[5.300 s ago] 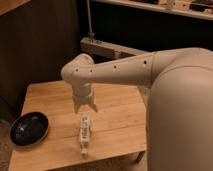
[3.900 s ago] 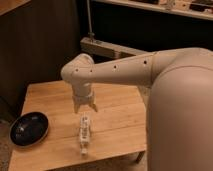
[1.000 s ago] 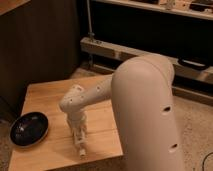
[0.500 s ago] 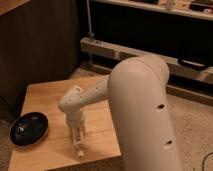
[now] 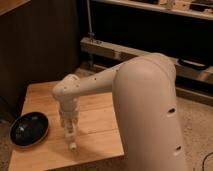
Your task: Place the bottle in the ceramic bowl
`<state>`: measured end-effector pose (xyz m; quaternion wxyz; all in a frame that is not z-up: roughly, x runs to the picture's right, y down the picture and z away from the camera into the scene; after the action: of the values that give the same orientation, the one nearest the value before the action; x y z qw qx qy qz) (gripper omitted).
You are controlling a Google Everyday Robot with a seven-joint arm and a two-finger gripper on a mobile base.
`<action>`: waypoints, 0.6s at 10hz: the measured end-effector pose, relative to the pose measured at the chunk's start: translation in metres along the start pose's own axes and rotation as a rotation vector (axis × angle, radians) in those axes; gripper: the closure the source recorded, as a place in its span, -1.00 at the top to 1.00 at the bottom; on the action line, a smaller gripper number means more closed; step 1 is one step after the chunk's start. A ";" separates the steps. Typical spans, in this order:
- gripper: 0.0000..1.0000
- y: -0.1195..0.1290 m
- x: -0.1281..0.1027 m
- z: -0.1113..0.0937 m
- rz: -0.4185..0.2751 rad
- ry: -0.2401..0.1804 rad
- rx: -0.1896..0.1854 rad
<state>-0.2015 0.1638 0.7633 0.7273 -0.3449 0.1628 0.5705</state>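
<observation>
- Arm (image 5: pixel 107 80) reaches in from the right. Its big white shell fills the right half of the view, and the wrist bends down over the surface (image 5: pixel 102 127).
- Claw (image 5: pixel 69 127) points straight down, low over the front-left part of the surface, right on top of the bottle.
- Claw state: clamped on the bottle.
- Bottle (image 5: pixel 72 144) looks to be held above the wood, long axis roughly front to back, narrow pale end toward the front edge.
- Upper part of the bottle is hidden by the claw; only the lower end sticks out below it.
- Bottle is right of the bowl, near it but apart.
- Bowl (image 5: pixel 29 129) sits upright at the front-left of the surface, dark and glossy, close to the left edge.
- Surface is a small table of light wooden planks.
- Behind it: a dark wall panel and a pale metal rail (image 5: pixel 115 50) with an upright post.
- Speckled floor (image 5: pixel 196 120) shows on the right.
</observation>
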 end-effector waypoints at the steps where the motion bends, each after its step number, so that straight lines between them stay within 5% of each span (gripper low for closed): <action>1: -1.00 0.060 -0.043 -0.025 -0.094 -0.021 -0.033; 6: -1.00 0.165 -0.067 -0.022 -0.283 -0.044 -0.120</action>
<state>-0.3731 0.1191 0.7383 0.7818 -0.3948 0.0624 0.4786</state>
